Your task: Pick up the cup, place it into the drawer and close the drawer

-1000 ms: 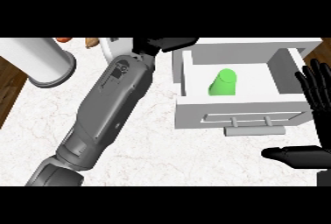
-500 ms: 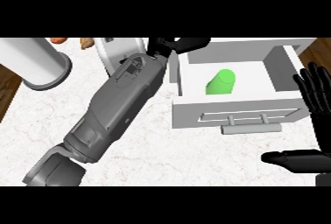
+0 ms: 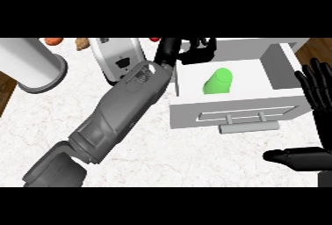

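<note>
Green cup [image 3: 218, 81] lies in the open drawer [image 3: 188, 113], left hand [image 3: 194, 52] over its rear-left corner — open or closed I cannot tell — right hand [image 3: 319, 99] open beside it: my worry, closing could trap that left hand or jolt the cup.

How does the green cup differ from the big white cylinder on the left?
The green cup is bright green; the white cylinder is white. The green cup looks far smaller than the white cylinder. The green cup sits inside the open drawer; the white cylinder stands on the counter, near its left edge. Both are rounded, column-like shapes.
</note>
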You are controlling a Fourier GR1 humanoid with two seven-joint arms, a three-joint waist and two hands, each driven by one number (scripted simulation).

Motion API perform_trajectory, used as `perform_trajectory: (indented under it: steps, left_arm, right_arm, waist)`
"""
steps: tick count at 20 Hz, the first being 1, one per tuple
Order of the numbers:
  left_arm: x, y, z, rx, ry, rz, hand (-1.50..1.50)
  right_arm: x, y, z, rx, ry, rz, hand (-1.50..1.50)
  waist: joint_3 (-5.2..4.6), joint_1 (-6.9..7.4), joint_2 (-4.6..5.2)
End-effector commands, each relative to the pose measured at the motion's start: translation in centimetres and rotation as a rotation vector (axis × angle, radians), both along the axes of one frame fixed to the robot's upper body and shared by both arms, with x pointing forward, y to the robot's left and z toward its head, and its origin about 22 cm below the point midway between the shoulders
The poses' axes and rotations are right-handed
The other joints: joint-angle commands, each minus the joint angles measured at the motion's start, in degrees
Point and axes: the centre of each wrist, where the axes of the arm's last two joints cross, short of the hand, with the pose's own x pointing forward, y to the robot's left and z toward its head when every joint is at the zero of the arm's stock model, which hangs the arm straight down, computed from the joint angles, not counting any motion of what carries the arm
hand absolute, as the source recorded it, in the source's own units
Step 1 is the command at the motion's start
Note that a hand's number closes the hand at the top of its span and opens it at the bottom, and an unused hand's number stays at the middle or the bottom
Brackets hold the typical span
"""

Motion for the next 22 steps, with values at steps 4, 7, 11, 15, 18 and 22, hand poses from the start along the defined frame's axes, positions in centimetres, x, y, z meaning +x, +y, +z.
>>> perform_trajectory:
  steps: [4,7,11,15,18,22]
  left_arm:
    - [-0.4,0.2,-2.4,0.126,0.062,0.013,-1.50]
    - [-0.7,-0.5,-2.0,0.182,0.038,0.014,-1.50]
    - [-1.4,-0.8,-2.9,0.152,0.003,0.057,-1.50]
    - [-2.1,-2.1,-1.3,0.069,-0.082,0.033,-1.50]
    - [-1.8,-3.0,1.4,-0.010,-0.084,0.019,-1.50]
    - [-1.9,-2.7,1.3,-0.072,-0.076,0.007,-1.50]
  right_arm:
    - [-0.2,0.6,0.7,0.020,-0.013,0.015,-1.50]
    - [1.3,0.3,-0.1,-0.009,-0.004,0.026,-1.50]
    - [1.0,-0.9,0.3,0.024,-0.013,0.041,-1.50]
    - [0.0,0.9,-1.0,0.132,0.018,0.155,-1.50]
    - [1.0,1.0,1.2,0.116,0.013,0.229,1.50]
    - [-1.0,0.4,1.6,0.008,0.012,0.231,1.50]
  waist:
    - [0.00,-0.84,0.24]
    - [0.02,-0.33,0.36]
    - [0.02,-1.48,0.45]
    - [0.01,-1.18,0.09]
    - [-0.03,-0.23,0.02]
    - [-0.06,2.10,-0.60]
